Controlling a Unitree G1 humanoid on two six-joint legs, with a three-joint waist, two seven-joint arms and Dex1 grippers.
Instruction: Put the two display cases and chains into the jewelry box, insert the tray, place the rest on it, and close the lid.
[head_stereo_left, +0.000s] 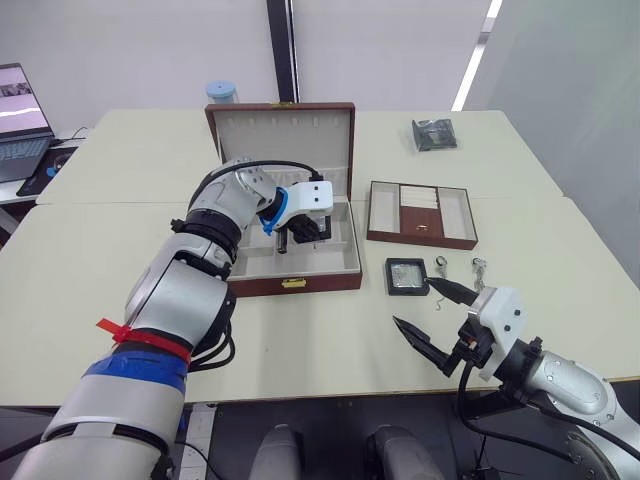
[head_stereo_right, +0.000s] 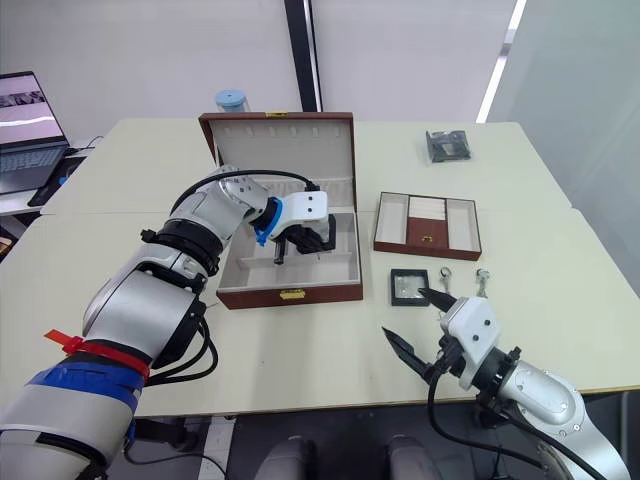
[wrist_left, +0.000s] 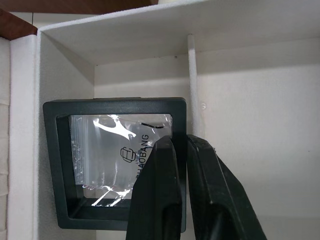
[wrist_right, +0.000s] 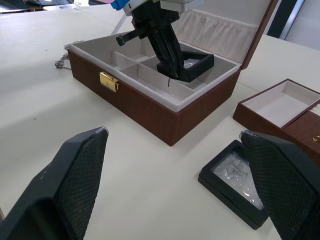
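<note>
The jewelry box (head_stereo_left: 300, 281) stands open at the table's middle, its lid (head_stereo_left: 283, 135) upright behind it. My left gripper (wrist_left: 179, 141) reaches down into a rear compartment, shut on the edge of a black display case (wrist_left: 100, 150) that lies tilted there. The other display case (head_stereo_left: 407, 275) lies flat on the table right of the box. My right gripper (head_stereo_left: 414, 301) hovers open just in front of it, holding nothing. Two short silver chains (head_stereo_left: 441, 265) (head_stereo_left: 480, 268) lie beside that case. Another chain (wrist_right: 62, 59) lies by the box's far front corner. The tray (head_stereo_left: 420, 213) sits right of the box.
A dark grey packet (head_stereo_left: 434, 134) lies at the back right. A blue-capped container (head_stereo_left: 221, 92) stands behind the lid. A laptop (head_stereo_left: 20, 120) sits on a side table at the far left. Bare tabletop runs along the front edge.
</note>
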